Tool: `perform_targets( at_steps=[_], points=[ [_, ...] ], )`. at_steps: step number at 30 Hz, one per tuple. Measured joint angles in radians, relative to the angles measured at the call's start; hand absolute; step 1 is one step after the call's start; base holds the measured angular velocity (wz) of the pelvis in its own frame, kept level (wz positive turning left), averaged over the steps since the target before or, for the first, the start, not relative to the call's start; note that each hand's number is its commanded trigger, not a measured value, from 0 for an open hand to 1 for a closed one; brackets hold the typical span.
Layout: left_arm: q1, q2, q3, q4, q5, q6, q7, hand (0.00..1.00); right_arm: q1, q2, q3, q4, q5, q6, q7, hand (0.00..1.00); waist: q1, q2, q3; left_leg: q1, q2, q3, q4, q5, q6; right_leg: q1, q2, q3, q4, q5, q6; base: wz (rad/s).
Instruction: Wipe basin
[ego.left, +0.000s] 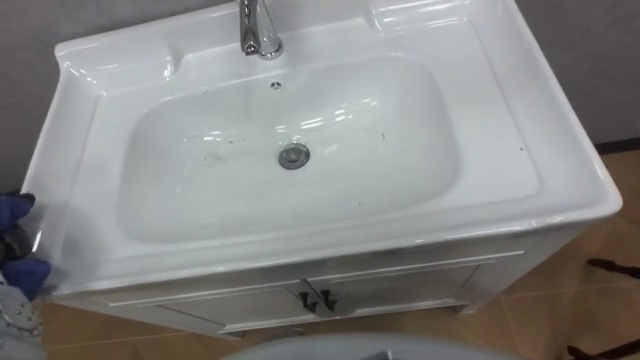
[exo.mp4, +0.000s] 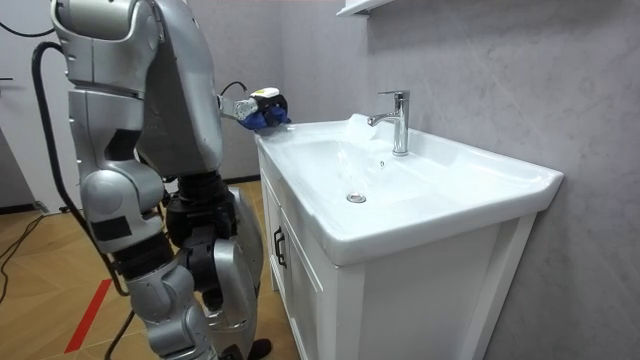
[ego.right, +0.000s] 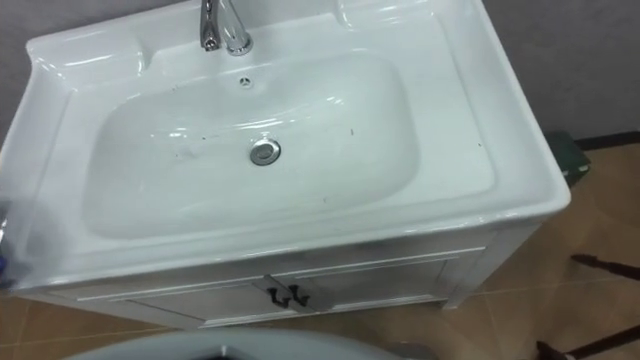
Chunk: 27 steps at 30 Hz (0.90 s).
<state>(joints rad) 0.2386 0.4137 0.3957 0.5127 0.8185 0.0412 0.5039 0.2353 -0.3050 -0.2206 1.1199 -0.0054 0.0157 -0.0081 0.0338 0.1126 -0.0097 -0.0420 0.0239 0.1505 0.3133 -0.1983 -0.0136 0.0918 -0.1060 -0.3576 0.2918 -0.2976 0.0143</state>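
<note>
A white basin (ego.left: 200, 200) on a white cabinet fills the eye views, with a chrome tap (ego.left: 258, 28) at the back and a metal drain (ego.left: 293, 156) in the middle of the bowl. A few small dark specks (ego.left: 380, 133) lie on the bowl's surface. My left hand (ego.left: 14, 246) is at the basin's left rim, fingers curled round a blue cloth (ego.left: 16, 212). In the room view the left hand (exo.mp4: 240, 107) holds the blue cloth (exo.mp4: 266, 118) at the basin's far corner, just off the rim. I stand upright in front of the cabinet doors.
Two cabinet doors with dark handles (ego.left: 318, 300) are below the basin's front edge. A grey wall runs behind the basin, with a white shelf (exo.mp4: 360, 6) above it. A dark object (ego.right: 567, 158) sits on the tiled floor to the right.
</note>
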Motion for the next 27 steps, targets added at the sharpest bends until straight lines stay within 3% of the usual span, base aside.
perform_targets(
  at_steps=[1,9,16,27],
  points=[
    [0.0,0.0,0.0,0.0,-0.001,0.002,0.0,0.0,0.0,0.0,0.0,0.0,0.0,0.0,0.001,0.0,0.0,0.0,0.0001,0.0,0.0,0.0,-0.001,0.0,0.0,-0.001,0.0,0.0,0.001,-0.001,0.0,0.0],
    [-0.001,0.0,0.0,-0.001,-0.001,0.003,-0.001,0.0,0.0,-0.002,0.0,0.0,-0.001,0.0,0.003,0.0,-0.004,-0.007,0.0017,0.002,-0.001,-0.001,-0.005,0.0,0.0,-0.001,-0.001,0.002,0.0,-0.003,0.0,0.0],
    [-0.005,0.0,-0.006,-0.002,-0.034,0.001,-0.001,0.0,-0.001,-0.002,0.003,0.0,0.002,0.0,0.004,0.0,-0.011,-0.017,0.009,0.0,-0.001,0.0,-0.003,0.0,0.0,-0.001,0.001,0.005,-0.002,-0.004,0.0,0.0],
    [-0.017,0.0,-0.006,-0.003,-0.041,-0.004,0.012,0.0,0.002,0.0,0.003,0.001,0.004,0.0,0.004,0.0,-0.029,-0.013,0.01,0.0,-0.001,-0.001,-0.003,0.0,0.0,0.001,0.002,0.006,-0.006,-0.004,0.0,0.0]
  ],
)
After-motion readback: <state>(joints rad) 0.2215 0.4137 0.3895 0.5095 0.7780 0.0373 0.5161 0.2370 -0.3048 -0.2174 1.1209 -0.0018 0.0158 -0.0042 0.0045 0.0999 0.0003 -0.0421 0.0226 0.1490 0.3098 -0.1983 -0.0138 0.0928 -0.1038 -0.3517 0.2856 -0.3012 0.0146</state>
